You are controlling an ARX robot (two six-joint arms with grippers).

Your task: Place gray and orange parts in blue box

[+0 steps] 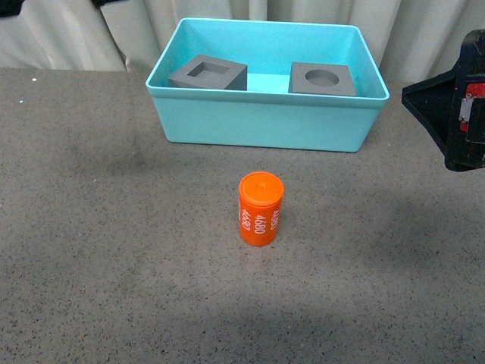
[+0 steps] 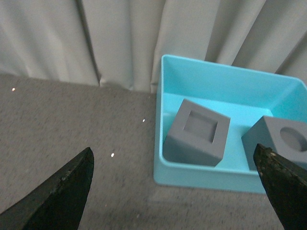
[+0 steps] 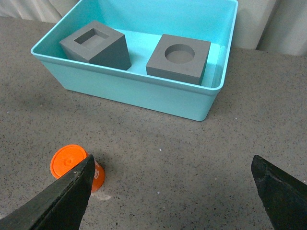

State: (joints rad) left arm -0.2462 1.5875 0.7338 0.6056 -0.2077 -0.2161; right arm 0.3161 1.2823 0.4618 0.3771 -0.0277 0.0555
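Observation:
The blue box stands at the back of the table and holds two gray cubes. The cube with a square recess lies tilted at its left; the cube with a round hole lies at its right. The orange cylinder, printed "4680", stands upright on the table in front of the box. My right gripper is open above bare table, the orange cylinder beside one finger. My left gripper is open, facing the blue box's near left corner. Part of the right arm shows at the right edge.
Pale curtains hang behind the box along the table's back edge. The gray speckled tabletop stretches around the cylinder on all sides.

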